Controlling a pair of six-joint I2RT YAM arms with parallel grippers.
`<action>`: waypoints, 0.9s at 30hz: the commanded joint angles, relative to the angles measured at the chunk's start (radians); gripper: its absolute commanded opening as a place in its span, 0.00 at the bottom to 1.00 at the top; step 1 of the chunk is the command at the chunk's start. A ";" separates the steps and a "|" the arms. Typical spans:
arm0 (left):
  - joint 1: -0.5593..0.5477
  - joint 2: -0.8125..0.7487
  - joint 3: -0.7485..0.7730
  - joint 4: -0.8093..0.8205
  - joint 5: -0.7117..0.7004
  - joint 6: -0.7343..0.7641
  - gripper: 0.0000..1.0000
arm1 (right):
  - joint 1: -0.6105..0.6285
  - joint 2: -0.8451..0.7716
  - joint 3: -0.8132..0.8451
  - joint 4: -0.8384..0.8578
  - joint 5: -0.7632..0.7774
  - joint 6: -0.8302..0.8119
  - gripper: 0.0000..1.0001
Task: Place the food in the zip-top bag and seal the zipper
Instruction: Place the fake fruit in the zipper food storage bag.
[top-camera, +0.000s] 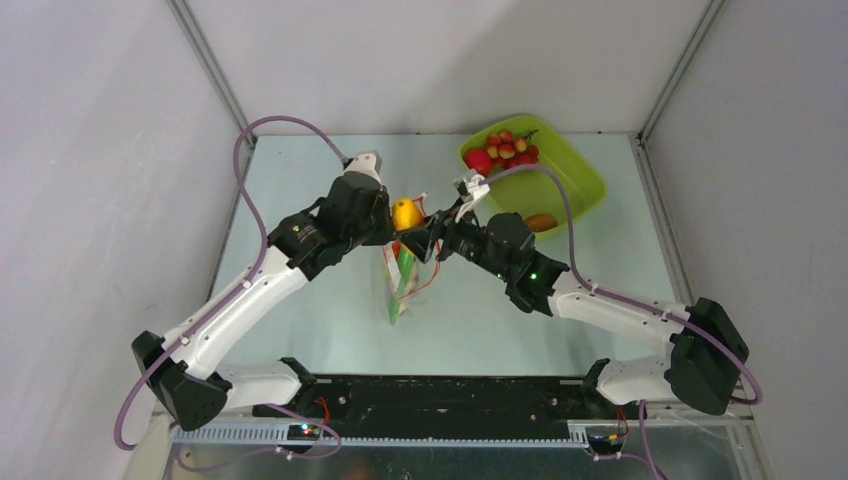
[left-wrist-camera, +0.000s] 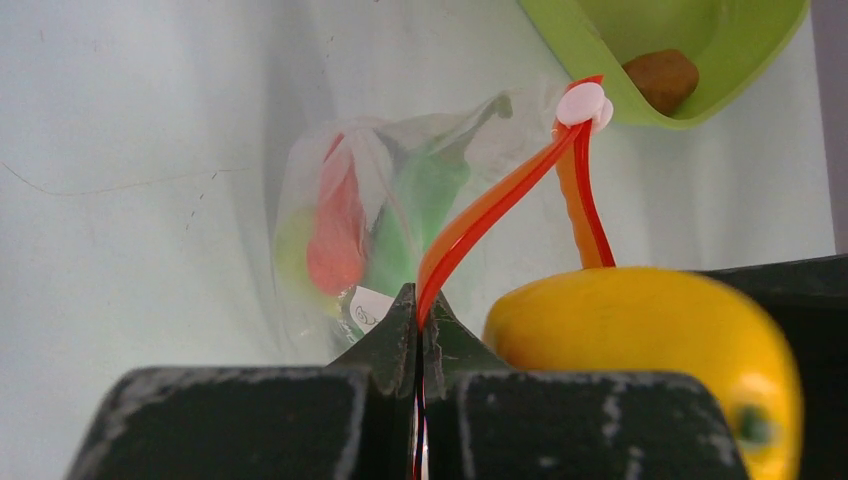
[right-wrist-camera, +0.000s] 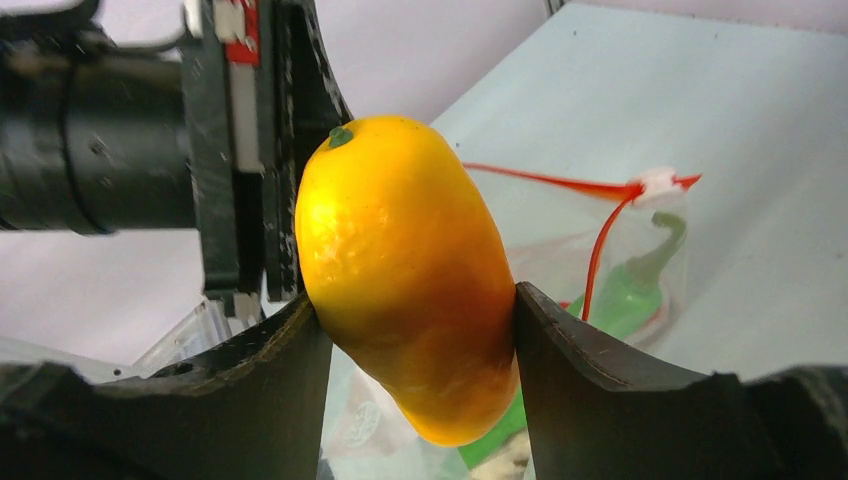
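My right gripper (right-wrist-camera: 415, 335) is shut on the orange mango (right-wrist-camera: 405, 270), holding it in the air over the mouth of the zip-top bag; the mango also shows in the top view (top-camera: 405, 213) and the left wrist view (left-wrist-camera: 650, 350). My left gripper (left-wrist-camera: 420, 320) is shut on the orange-red zipper strip (left-wrist-camera: 480, 220), lifting one side of the mouth. The white slider tab (left-wrist-camera: 583, 103) sits at the strip's far end. The clear bag (left-wrist-camera: 380, 220) hangs below with red and green food inside; it shows in the top view (top-camera: 402, 280).
The lime-green tray (top-camera: 575, 165) stands at the back right with red grapes (top-camera: 505, 150) and a brown kiwi (top-camera: 541, 221). The tray and kiwi (left-wrist-camera: 662, 78) also show in the left wrist view. White walls enclose the table.
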 joint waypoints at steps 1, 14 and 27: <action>0.006 -0.036 0.000 0.032 0.004 -0.030 0.02 | 0.033 0.005 -0.029 0.062 0.064 0.007 0.16; 0.007 -0.041 -0.007 0.035 -0.005 -0.039 0.02 | 0.110 -0.055 -0.045 -0.125 0.090 -0.134 0.63; 0.009 -0.039 -0.009 0.040 0.020 -0.037 0.02 | 0.120 -0.168 -0.045 -0.186 0.126 -0.129 0.99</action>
